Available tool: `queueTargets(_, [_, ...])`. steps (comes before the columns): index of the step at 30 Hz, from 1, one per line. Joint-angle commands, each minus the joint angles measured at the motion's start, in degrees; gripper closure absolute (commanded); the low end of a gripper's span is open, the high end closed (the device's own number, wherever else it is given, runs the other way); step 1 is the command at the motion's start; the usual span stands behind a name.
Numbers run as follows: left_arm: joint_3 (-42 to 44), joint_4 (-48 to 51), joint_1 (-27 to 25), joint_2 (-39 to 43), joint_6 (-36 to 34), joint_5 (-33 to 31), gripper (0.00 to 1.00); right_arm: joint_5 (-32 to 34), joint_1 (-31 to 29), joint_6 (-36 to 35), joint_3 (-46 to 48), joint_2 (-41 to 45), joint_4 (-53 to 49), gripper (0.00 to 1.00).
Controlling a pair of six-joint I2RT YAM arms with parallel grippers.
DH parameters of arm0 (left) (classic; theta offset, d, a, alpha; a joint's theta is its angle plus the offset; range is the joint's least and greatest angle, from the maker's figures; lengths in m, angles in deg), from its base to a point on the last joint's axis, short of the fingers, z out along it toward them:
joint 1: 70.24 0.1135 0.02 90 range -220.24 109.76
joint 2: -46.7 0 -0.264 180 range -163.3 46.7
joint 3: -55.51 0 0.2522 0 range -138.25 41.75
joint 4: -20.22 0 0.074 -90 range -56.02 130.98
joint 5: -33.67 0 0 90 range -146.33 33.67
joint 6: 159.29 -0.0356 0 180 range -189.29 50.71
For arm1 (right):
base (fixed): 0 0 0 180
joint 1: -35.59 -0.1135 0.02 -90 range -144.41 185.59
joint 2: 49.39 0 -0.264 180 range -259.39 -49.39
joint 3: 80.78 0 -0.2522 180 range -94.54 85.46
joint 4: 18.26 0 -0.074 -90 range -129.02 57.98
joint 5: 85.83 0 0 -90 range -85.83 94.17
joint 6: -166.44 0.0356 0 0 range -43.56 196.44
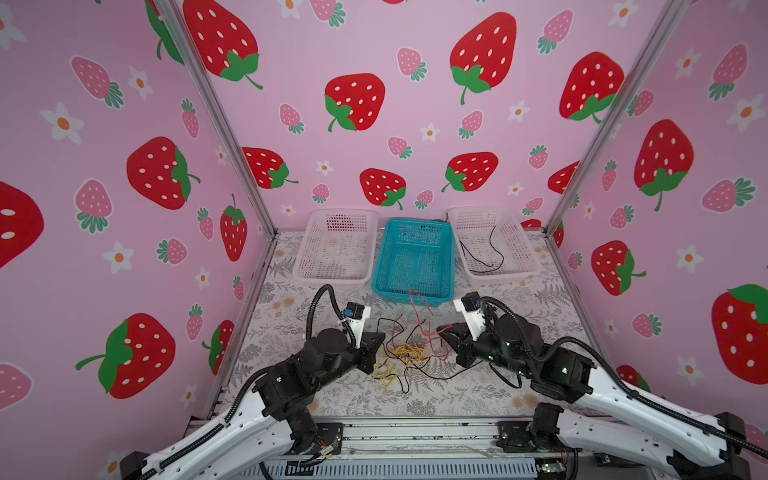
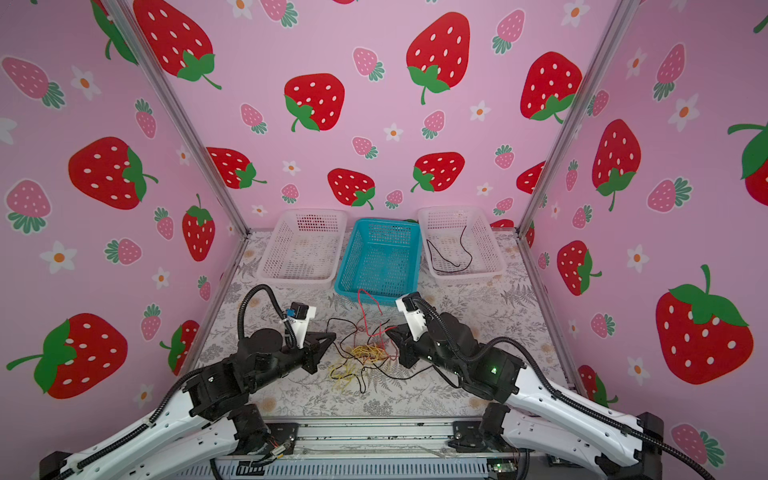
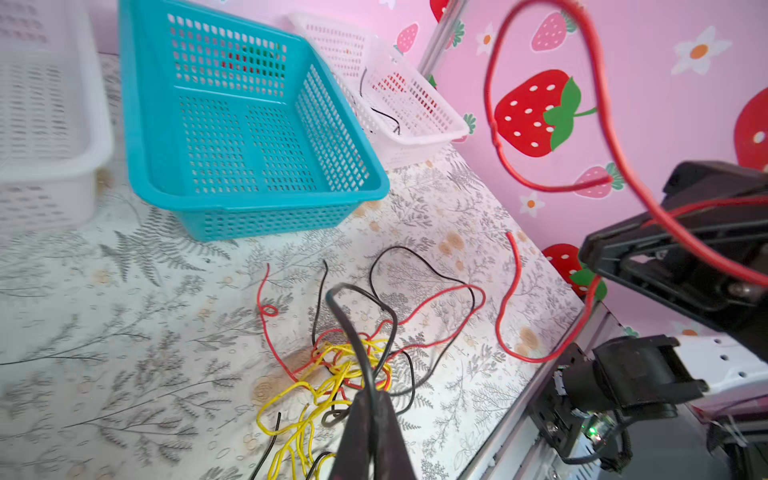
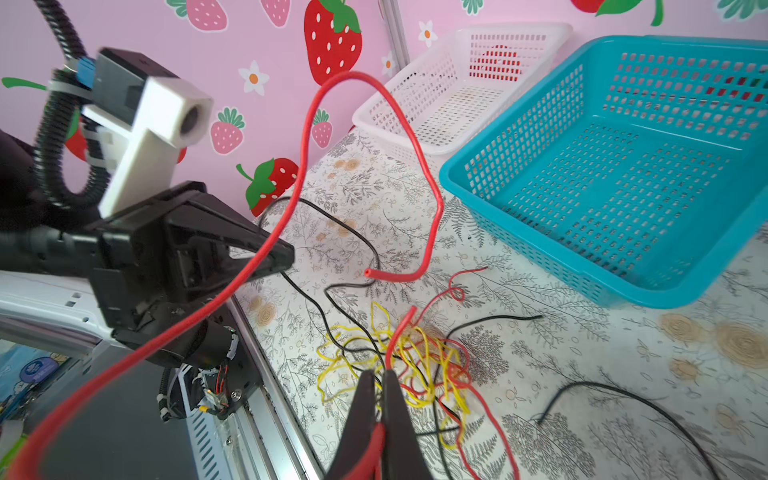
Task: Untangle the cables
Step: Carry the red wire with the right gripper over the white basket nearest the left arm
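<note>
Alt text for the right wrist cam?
The right claw, shut on a red cable, hangs over a tangle of yellow, red and black cables on a floral table. A red loop arcs in front of the left claw, shut on a black cable; a blue basket and a white basket stand beyond.

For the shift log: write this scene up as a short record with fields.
left claw: shut on a black cable
right claw: shut on a red cable
tangle: yellow, red and black cables, lying between the claws
left basket: white, empty
blue basket: middle, empty
right basket: white, holds a second black cable
</note>
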Motion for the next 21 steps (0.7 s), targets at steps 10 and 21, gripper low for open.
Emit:
queueTargets(10, [-4.35, 12.57, 1.67, 4.66, -12.17, -11.91, 1.0, 9.11, 1.34, -3.46, -5.85, 0.05, -5.52, 1.0])
queueTargets(21, [5.13, 5.67, 1.72, 16.46, -16.26, -13.98, 1.0, -1.33, 6.17, -5.82, -21.7, -20.72, 0.23, 1.0])
